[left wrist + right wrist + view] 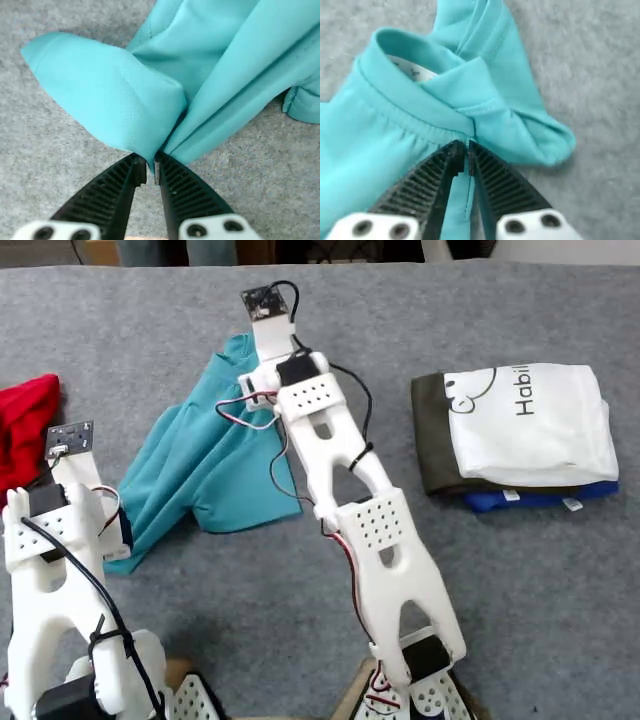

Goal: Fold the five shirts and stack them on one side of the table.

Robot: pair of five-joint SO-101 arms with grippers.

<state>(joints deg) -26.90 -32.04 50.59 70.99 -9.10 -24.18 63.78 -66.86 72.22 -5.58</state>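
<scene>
The red shirt (25,425) lies at the left edge of the bench (520,600). Next to it, the left end effector (150,167) is closed on a pinch of the teal shirt (205,465) at its near corner, a grip seen clearly in the left wrist view. The right end effector (466,150) is clamped on the collar (415,100); the right wrist view shows the label (412,70) inside. At the far right, the high view shows the stack of folded shirts (520,435), with a white one on top.

Matt cloth of teal shirt (200,470), fuzzy table (250,620)
</scene>
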